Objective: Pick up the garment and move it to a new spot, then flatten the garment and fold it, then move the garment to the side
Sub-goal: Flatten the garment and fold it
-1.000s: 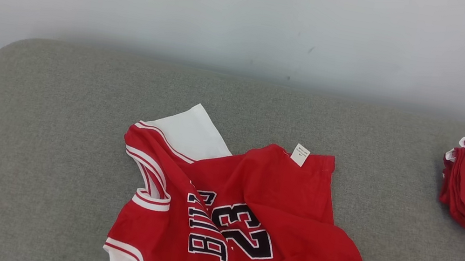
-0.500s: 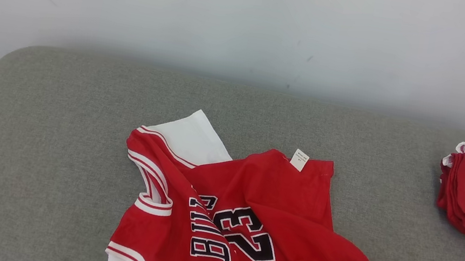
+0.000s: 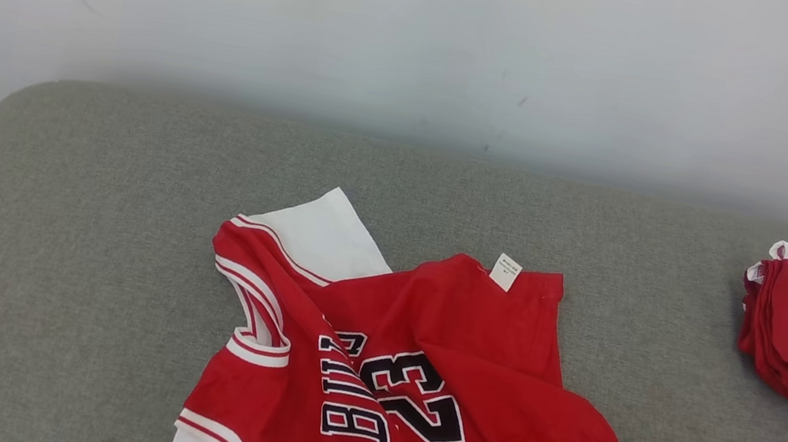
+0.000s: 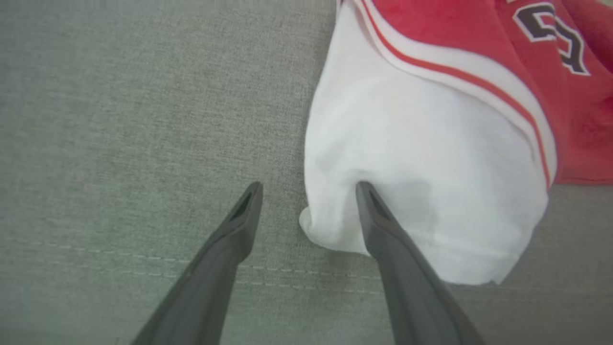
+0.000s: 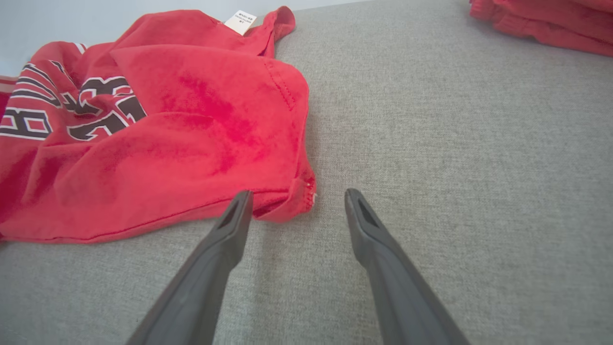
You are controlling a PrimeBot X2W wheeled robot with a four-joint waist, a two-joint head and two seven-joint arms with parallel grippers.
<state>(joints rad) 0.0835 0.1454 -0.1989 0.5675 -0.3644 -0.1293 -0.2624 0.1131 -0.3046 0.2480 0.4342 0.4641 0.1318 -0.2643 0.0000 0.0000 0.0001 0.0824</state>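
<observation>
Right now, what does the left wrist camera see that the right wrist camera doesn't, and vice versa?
Left wrist view, not the right: the open left hand at a white sleeve, one finger over the cloth, and a stitched seam in the grey cushion. Right wrist view, not the left: the open right hand at a red hem corner, a white label and a folded red pile. Both: the red jersey with black lettering, lying on that cushion.

Right gripper [image 5: 298, 193]: its two dark fingers are spread wide, and nothing is held.
Garment [image 5: 191, 134]: a red shirt is laid crumpled at the left, one corner just beside the fingertips.
White tag [image 5: 240, 21]: seen at the shirt's far edge.
Red pile [image 5: 541, 24]: seen far off, top right.
Grey cushion [image 5: 455, 167]: spread under everything.
</observation>
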